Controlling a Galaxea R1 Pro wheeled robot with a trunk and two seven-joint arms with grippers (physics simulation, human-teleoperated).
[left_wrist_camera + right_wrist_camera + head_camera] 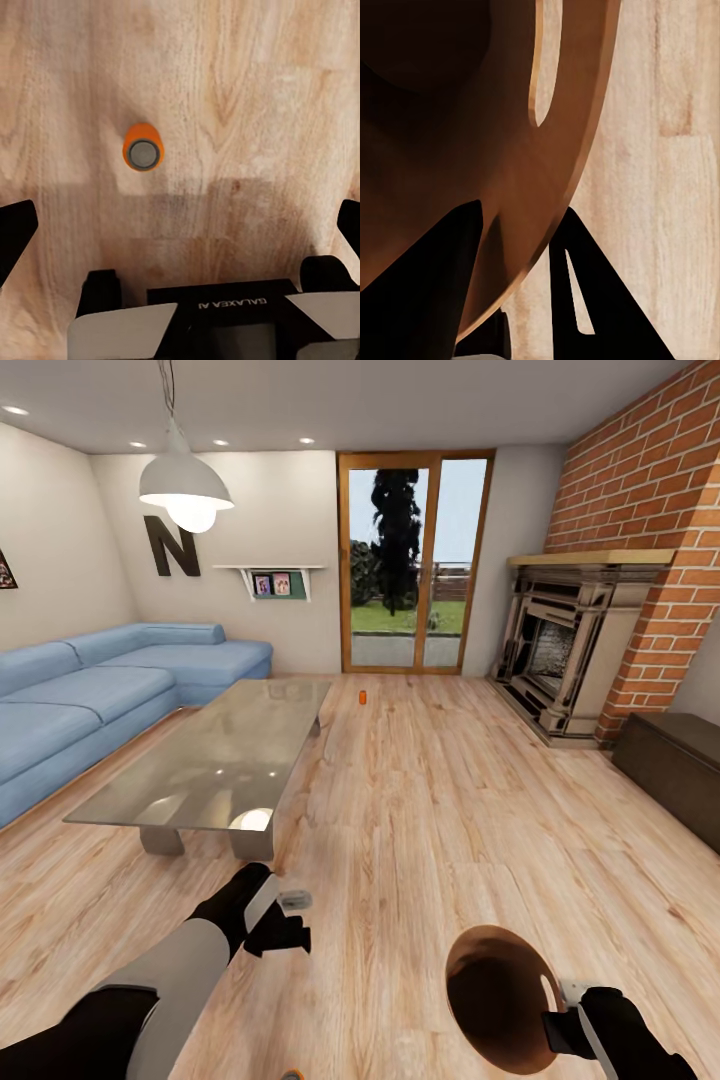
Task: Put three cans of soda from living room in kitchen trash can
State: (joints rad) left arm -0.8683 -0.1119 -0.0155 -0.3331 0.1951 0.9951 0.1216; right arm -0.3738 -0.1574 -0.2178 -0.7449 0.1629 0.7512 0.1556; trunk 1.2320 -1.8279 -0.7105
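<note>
Two orange cans are all we count, one (142, 147) upright on the floor (247, 90) under our spread left fingers (16, 229), another (361, 697) at twelve o'clock by the doors, so we should descend centred, right fingers (585, 292) clenched on the bin's (495, 990) rim.

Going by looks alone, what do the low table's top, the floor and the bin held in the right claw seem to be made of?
Low table: the top looks like glass, glossy and see-through, mirroring the lamp.
Floor: light wood planks with visible grain and a matt finish.
Bin, held at its rim by the right claw: smooth copper-brown, possibly metal or plastic; the render leaves that open.
</note>
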